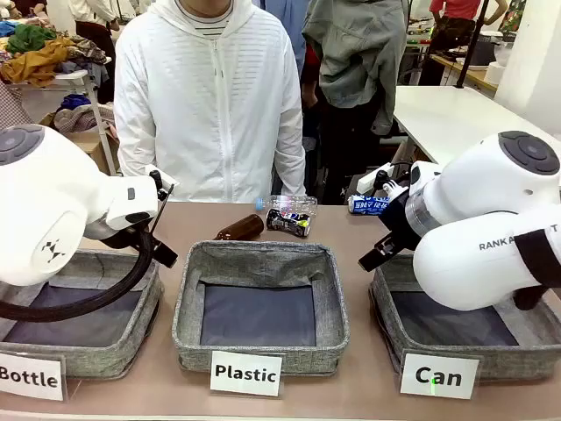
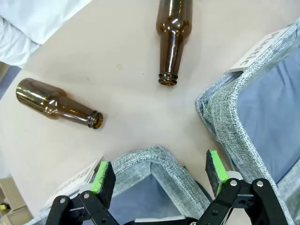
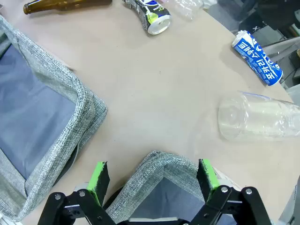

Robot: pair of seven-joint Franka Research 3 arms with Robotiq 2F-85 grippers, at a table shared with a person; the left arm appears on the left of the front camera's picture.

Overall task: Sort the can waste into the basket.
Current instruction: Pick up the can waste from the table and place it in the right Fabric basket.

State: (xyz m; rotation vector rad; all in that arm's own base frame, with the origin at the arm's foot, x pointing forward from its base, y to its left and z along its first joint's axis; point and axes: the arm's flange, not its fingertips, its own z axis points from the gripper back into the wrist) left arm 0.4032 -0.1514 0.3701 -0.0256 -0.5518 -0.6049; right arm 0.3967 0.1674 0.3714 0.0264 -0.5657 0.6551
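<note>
- The Bottle basket sits at the far left of the bench, grey woven cloth with a white card in front. Past my left arm, what I see of its inside is dark lining.
- My left fingers are spread wide and released, grasping nothing, poised above a corner of that basket's rim.
- Beyond that corner two brown glass bottles lie on their sides on the bench. One is off to the side and the other is further ahead, apart from each other and from the baskets.
- The Plastic basket stands in the middle, and dark lining shows across its whole floor.
- Behind it, near the person in a white hooded jacket, a brown bottle lies beside the crushed can. A clear plastic bottle lies just behind that can.
- The blue-and-white can lies on its side further right on the bench, apart from the crushed can and outside every basket.
- A second clear bottle lies on its side between the blue-and-white can and the basket corner under my right wrist.
- My right fingers are parted and released, holding nothing, above a corner of the Can basket.
- The Can basket stands at the far right with its card in front. My right arm covers part of it, and the part I see is dark lining. Both cans lie on the bench beyond it, not in it.
</note>
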